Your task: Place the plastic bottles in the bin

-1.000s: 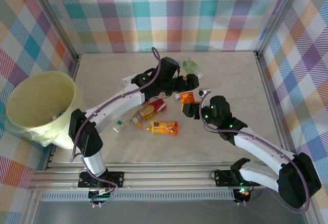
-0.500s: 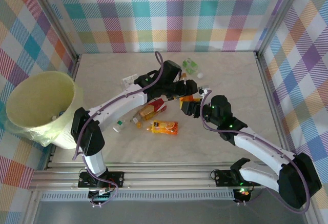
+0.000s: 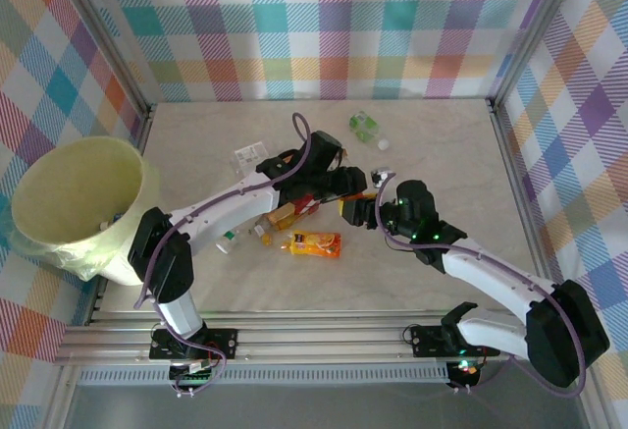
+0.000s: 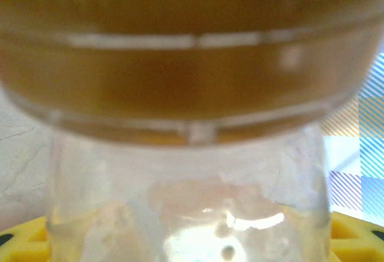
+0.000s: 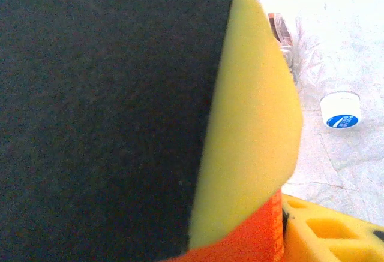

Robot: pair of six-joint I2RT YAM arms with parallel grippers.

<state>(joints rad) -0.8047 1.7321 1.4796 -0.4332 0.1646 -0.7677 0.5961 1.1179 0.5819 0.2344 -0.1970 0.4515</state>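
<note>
At frame centre, my left gripper (image 3: 350, 187) pinches a clear plastic bottle (image 4: 192, 214). I cannot tell the finger state of the right gripper (image 3: 357, 211). This is probably a handover toward the bin (image 3: 78, 193), at frame left.

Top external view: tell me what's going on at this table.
Both arms meet mid-table over scattered plastic bottles. The left tool has a clear, brown-banded bottle between its fingers; the right tool holds the same one by its orange part. Whether either grip has fully closed is unclear. Several bottles lie on the table, and the bin stands off to the left.
</note>
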